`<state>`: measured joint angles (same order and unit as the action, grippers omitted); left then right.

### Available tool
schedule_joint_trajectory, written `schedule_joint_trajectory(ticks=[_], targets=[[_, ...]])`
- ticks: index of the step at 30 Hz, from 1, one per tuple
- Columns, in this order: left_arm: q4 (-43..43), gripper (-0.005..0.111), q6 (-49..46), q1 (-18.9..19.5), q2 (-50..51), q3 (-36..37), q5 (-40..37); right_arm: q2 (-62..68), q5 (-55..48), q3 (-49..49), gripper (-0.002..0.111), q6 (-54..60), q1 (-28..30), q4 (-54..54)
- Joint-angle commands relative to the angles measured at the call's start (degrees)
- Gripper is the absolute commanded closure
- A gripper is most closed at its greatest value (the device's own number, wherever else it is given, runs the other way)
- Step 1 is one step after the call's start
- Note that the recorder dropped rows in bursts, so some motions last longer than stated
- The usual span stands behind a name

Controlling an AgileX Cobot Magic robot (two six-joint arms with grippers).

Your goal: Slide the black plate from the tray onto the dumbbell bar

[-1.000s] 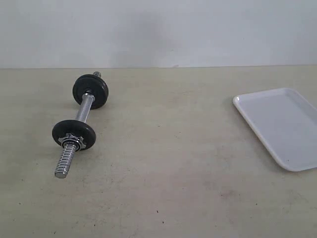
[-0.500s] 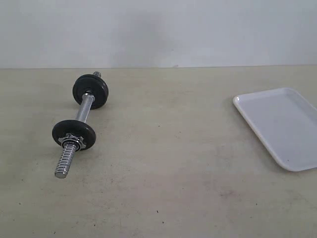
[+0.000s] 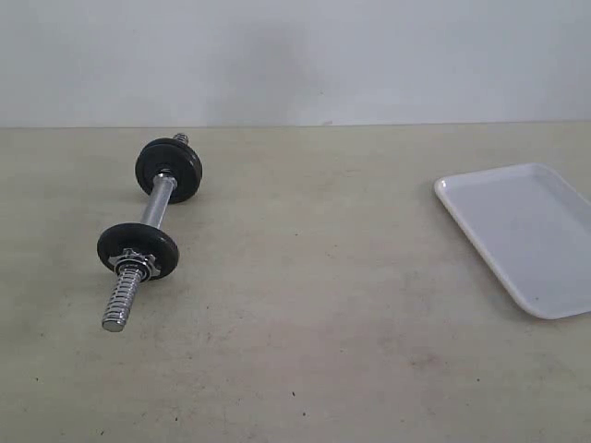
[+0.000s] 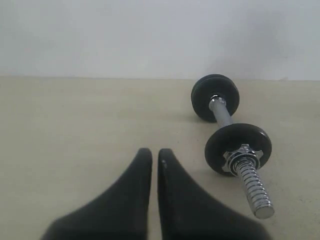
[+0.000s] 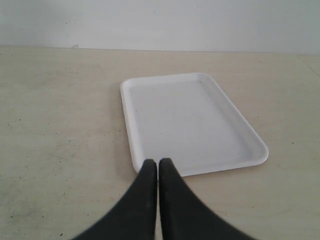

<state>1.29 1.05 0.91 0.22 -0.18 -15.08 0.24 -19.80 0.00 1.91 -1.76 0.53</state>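
On the beige table point(image 3: 314, 305), the dumbbell bar point(image 3: 157, 205) lies at 9 o'clock, running from 1 to 7 o'clock. It carries a far black disc point(image 3: 169, 170) and a near black disc point(image 3: 138, 251). The white tray point(image 3: 522, 231) sits at 3 o'clock, well apart.

Exterior view: the white tray point(image 3: 517, 231) runs past the picture's edge, so its outer corner is cut off. The far threaded end of the dumbbell bar point(image 3: 159, 205) is mostly hidden behind the far black disc point(image 3: 169, 169), and only a small tip shows.

Left wrist view: the left gripper point(image 4: 155, 156) is blurred towards its base and cut off by the picture's edge. Ahead of it the far black disc looks thick. Whether it is one plate or two cannot be told.

Right wrist view: the right gripper point(image 5: 158, 165) is cut off likewise. Its fingertips cover a short stretch of the tray's nearest rim.
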Motion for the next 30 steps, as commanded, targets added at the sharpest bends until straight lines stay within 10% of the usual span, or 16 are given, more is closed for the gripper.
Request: schedule_joint_trajectory(ticks=[1, 30], targets=[[-0.3, 0.102, -2.2, -0.3, -0.2, 0.2, -1.6, -0.2, 0.7, 0.0, 0.109, 0.0, 0.1, 0.0], [-0.3, 0.102, -2.2, -0.3, -0.2, 0.2, -2.1, -0.2, 0.7, 0.0, 0.109, 0.0, 0.1, 0.0]])
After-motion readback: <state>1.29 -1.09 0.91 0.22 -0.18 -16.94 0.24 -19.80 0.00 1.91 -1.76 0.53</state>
